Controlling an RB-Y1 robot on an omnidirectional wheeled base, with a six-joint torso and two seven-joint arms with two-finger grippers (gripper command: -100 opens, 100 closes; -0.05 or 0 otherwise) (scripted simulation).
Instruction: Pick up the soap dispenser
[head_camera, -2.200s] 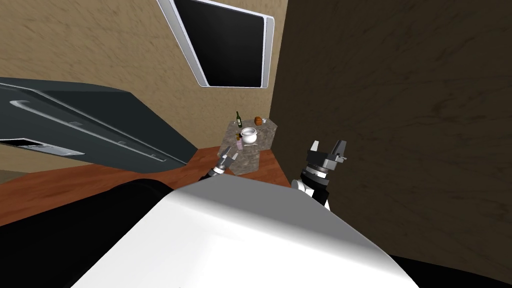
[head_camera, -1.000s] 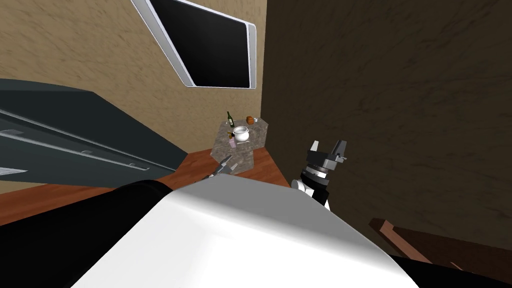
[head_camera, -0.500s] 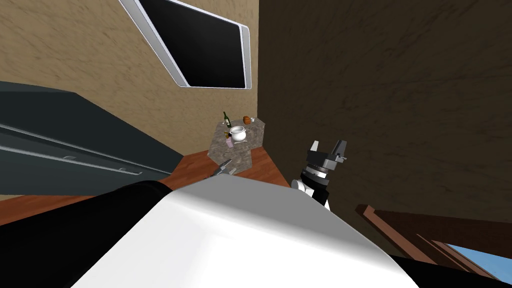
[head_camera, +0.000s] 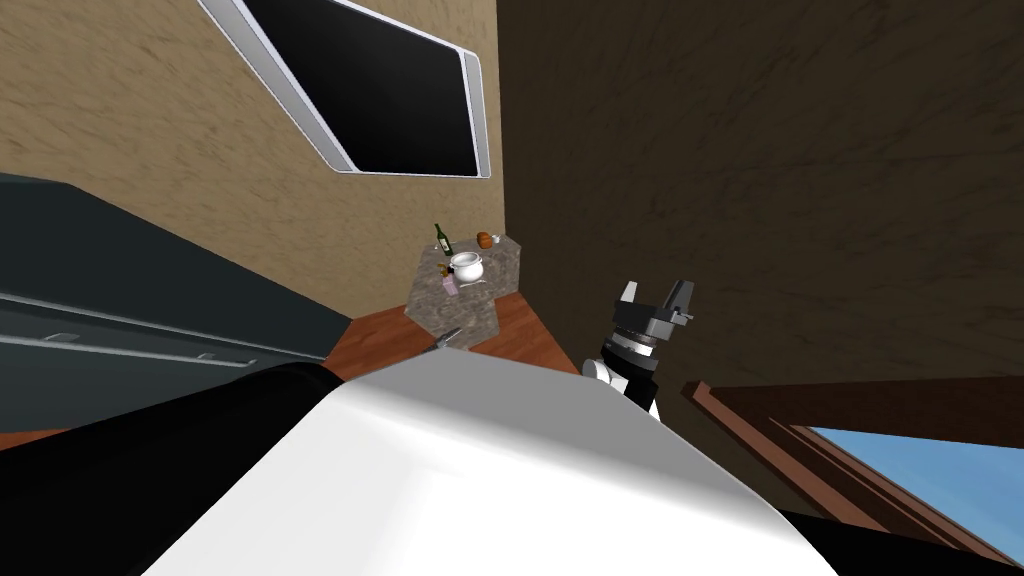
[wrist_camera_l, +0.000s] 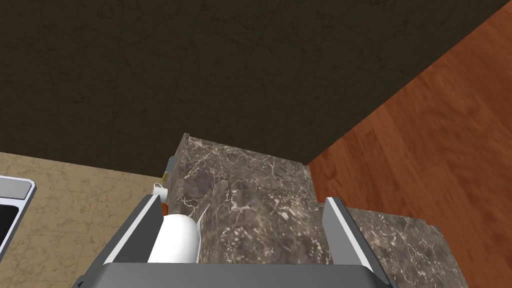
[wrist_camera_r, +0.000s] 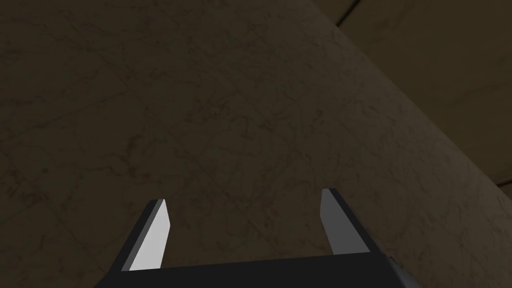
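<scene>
The left tool (wrist_camera_l: 242, 201) points low ahead, right tool (head_camera: 655, 291) raised, both spread.

In the head view the tan wall (head_camera: 150, 150) at upper left is evenly bright and the dark brown wall (head_camera: 780, 180) at right is dim; both splay toward the corners. On the right gripper (wrist_camera_r: 245, 225), one finger catches light and the other is shaded.

Bench (wrist_camera_l: 240, 170): brown stone, marble-like, pale veins, polished.
Floor (wrist_camera_l: 440, 125): reddish wood planks, smooth, faint sheen.
Tan wall (head_camera: 150, 90): mottled, rough plaster look.
Dark brown wall (head_camera: 780, 150): mottled, matt.
Pot (head_camera: 466, 266): white, smooth, glossy.
Bottle (head_camera: 442, 240): dark green, glass-like.
Soap dispenser (head_camera: 450, 285): pinkish, material unreadable.
Dark grey unit (head_camera: 150, 280): smooth, matt; silvery trim (head_camera: 120, 347), metal-like.
Right gripper (wrist_camera_r: 242, 195) fingers (wrist_camera_r: 150, 240): plain grey, smooth, matt.
</scene>
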